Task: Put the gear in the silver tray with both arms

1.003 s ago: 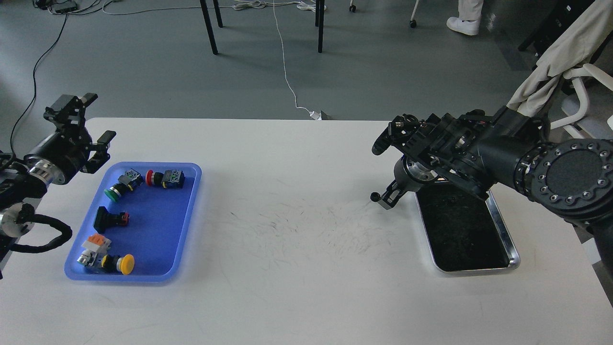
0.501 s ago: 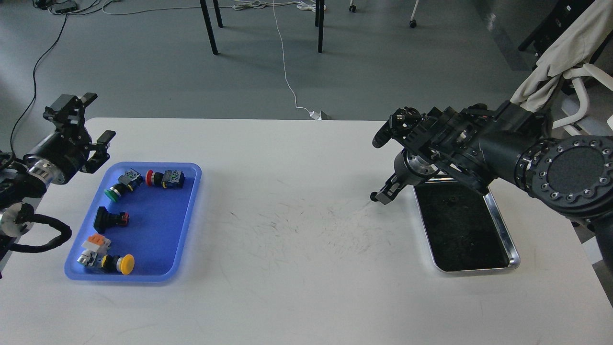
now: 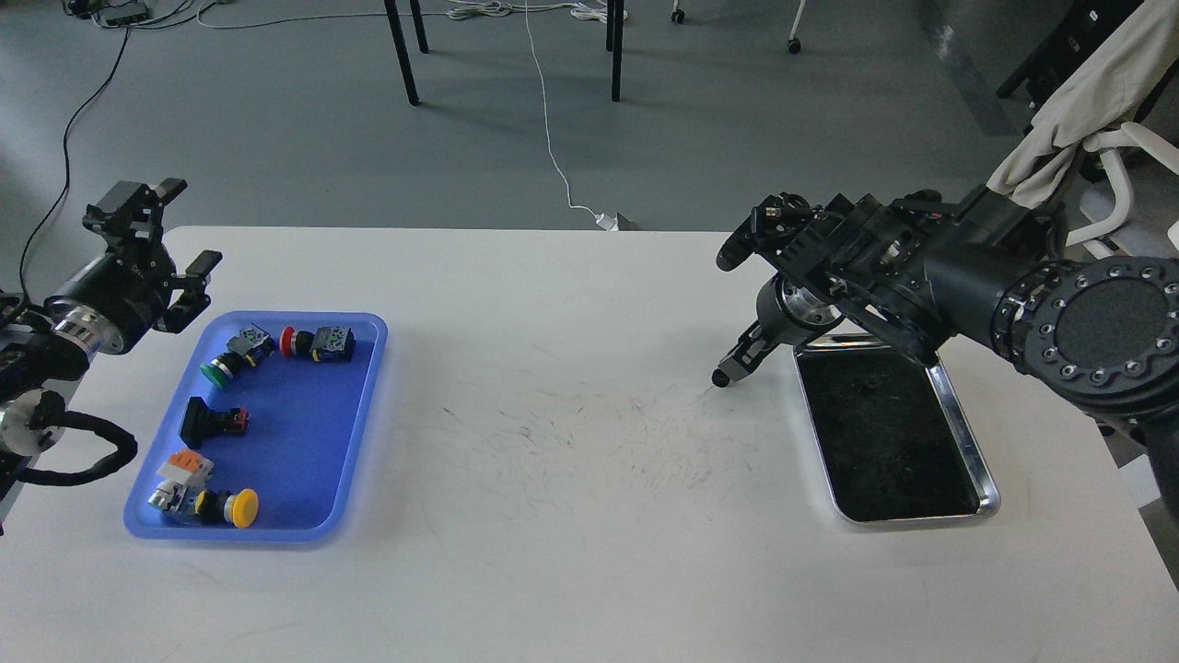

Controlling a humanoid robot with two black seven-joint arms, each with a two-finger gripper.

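1. Since the earlier frames the right arm (image 3: pixel 967 285) has lifted slightly and moved toward the far edge of the table (image 3: pixel 571 552); more of the silver tray's (image 3: pixel 986 479) far rim now shows. The left arm has not moved.
2. Right gripper (image 3: pixel 726 318) hangs just off the tray's far-left corner, fingers spread wide, both low, holding nothing.
3. Left gripper (image 3: pixel 180 235) hovers at the blue tray's (image 3: pixel 359 433) far-left corner, jaws apart, empty; probably staged for a pick.
4. Silver tray sits near the table's right edge, bottom bare and dark, nothing placed yet.
5. Blue tray near the left edge holds the parts: green button (image 3: pixel 219 369), red button (image 3: pixel 289 342), black switch (image 3: pixel 207 419), yellow button (image 3: pixel 241 506).
6. Table is white, scuffed with dark marks at its middle.
7. Room: grey floor, white cable (image 3: pixel 553 147), chair legs, beige cloth (image 3: pixel 1078 101) on a chair at far right.
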